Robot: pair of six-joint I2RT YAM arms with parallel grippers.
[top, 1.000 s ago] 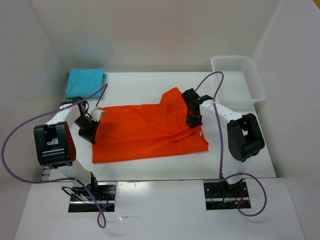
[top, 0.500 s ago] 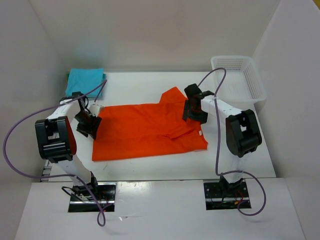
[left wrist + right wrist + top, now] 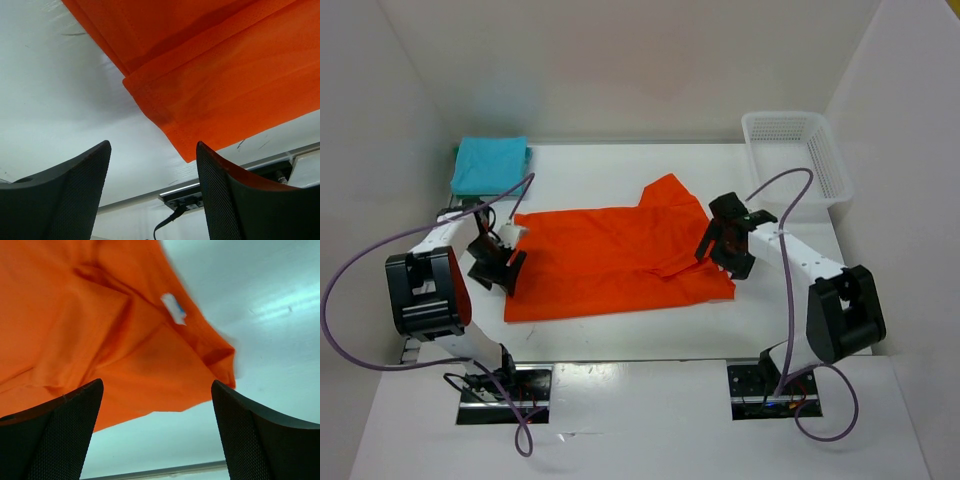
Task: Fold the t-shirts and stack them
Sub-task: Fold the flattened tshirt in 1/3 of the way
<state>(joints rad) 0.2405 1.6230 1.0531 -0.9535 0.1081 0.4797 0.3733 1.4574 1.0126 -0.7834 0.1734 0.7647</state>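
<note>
Shirt (image 3: 610,262): orange, lying flat.
Left claw (image 3: 496,266): spread apart, empty, at shirt's left edge.
Right claw (image 3: 727,247): spread wide, empty, above shirt's right edge.

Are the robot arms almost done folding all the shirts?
Partly. Done: the turquoise t-shirt lies folded at the far left corner of the table. In hand: the orange-red t-shirt lies spread out and looks only partly folded, with the left gripper and right gripper open at its ends, holding nothing. Left: fold it smaller and stack it on the turquoise one.
</note>
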